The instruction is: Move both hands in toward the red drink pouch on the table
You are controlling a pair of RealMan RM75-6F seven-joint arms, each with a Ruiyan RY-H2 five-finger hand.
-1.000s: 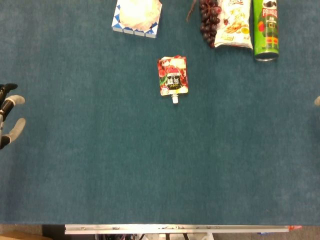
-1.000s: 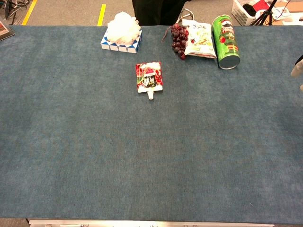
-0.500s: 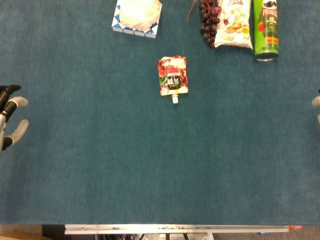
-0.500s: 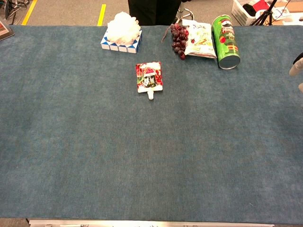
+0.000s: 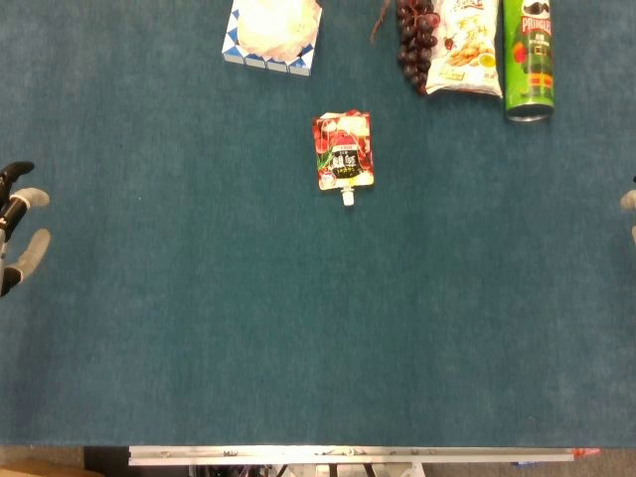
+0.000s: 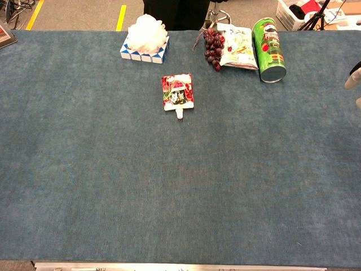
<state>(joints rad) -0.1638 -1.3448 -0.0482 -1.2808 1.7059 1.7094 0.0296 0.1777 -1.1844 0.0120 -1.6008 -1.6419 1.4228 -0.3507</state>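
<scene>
Only "Pringles" legible on green can [image 5: 528, 60] | red drink pouch [image 5: 344, 149] print unreadable

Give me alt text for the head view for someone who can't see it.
A red drink pouch lies flat mid-table on blue cloth, spout toward the camera, with the left hand and right hand barely in at opposite edges. Along the far edge sit a tissue box, grapes, a snack bag and a green can.
</scene>
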